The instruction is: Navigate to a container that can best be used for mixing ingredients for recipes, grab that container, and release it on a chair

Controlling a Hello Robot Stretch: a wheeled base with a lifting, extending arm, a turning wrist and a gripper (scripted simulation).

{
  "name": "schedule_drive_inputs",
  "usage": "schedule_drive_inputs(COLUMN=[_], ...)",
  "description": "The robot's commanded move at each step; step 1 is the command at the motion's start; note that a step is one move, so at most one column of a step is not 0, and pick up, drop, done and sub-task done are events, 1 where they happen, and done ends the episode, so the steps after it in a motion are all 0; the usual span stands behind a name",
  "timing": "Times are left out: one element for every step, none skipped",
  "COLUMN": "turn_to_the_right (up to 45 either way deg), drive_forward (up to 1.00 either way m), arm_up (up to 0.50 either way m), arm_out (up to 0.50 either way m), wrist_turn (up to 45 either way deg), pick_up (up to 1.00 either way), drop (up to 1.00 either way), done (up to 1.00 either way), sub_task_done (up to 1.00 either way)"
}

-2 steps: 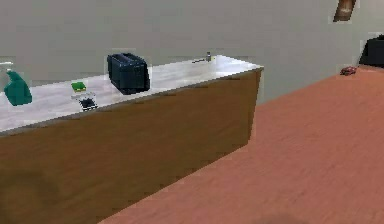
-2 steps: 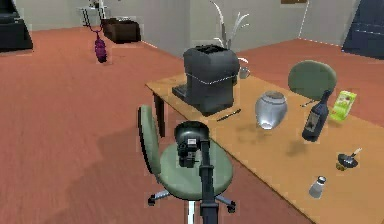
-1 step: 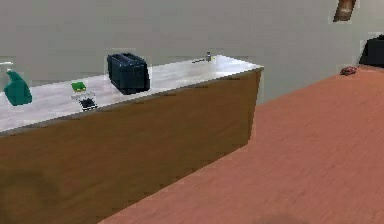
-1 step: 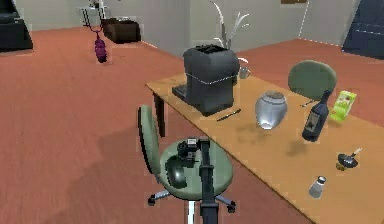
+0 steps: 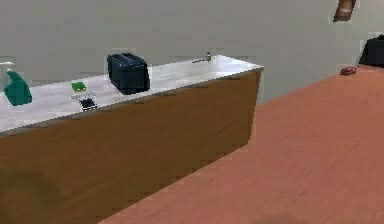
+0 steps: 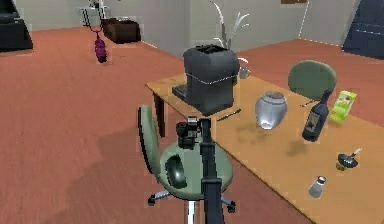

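A green office chair (image 6: 160,135) on castors stands at the near edge of a wooden table (image 6: 280,160) in the arm side view. My arm rises from the bottom edge, and the gripper (image 6: 183,133) is in front of the chair's backrest and seat. With the chair right behind the gripper, I cannot tell whether it holds anything. A rounded grey-green shape (image 6: 176,170) lies low on the seat beside the arm; what it is I cannot make out. A silvery rounded vessel (image 6: 270,108) stands on the table.
The table also bears a black coffee machine (image 6: 210,78), a dark bottle (image 6: 315,118), a green box (image 6: 343,105) and a shaker (image 6: 318,186). A second green chair (image 6: 312,75) stands behind it. Ahead, a wooden counter (image 5: 150,140) carries a dark toaster (image 5: 128,72) and a teal bottle (image 5: 15,88); red floor lies to its right.
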Motion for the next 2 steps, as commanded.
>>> schedule_drive_inputs(turn_to_the_right=[0.0, 0.0], drive_forward=[0.00, 0.00], arm_up=[0.00, 0.00], arm_out=[-0.08, 0.00], wrist_turn=[0.0, 0.0], pick_up=[0.00, 0.00], drop=[0.00, 0.00], done=[0.00, 1.00], sub_task_done=[0.00, 0.00])
